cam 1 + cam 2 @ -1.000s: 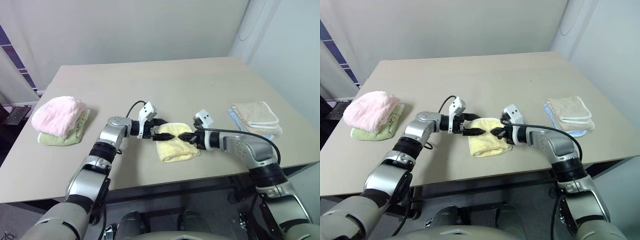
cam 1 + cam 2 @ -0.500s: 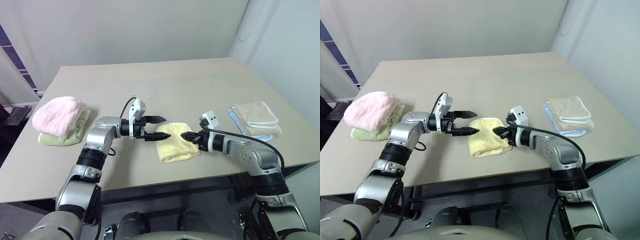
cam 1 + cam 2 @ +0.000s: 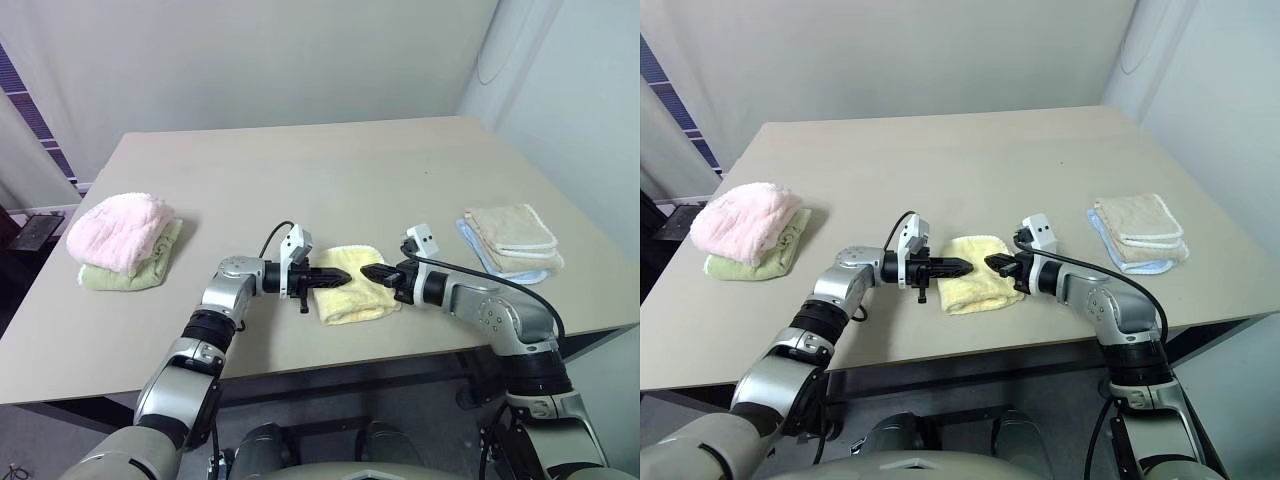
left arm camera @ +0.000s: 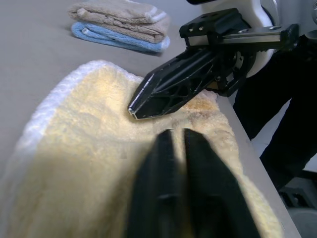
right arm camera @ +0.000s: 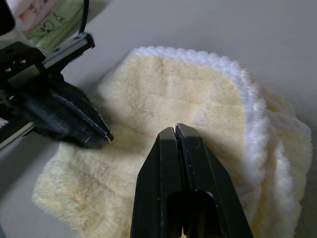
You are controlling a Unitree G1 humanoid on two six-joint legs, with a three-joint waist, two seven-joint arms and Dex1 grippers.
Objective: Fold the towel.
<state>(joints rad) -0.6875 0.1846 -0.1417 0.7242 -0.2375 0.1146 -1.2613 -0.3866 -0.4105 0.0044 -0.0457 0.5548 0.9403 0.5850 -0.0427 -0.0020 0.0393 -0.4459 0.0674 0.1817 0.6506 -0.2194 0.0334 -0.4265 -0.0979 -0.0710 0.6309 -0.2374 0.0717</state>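
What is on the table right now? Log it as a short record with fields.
towel: pale yellow towel, folded, near the table's front edge
left end effector: shut, above the towel's left part
right end effector: shut, above the towel's right part
left side: pink towel on a green towel
right side: beige towel on a blue towel
surface: table

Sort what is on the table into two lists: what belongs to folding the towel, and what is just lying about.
Part of the job:
- pale yellow towel, folded, at the table's near edge
- left gripper, shut, over the towel
- right gripper, shut, over the towel

Lying about:
- pink towel on a green towel, far left
- beige towel on a blue towel, right
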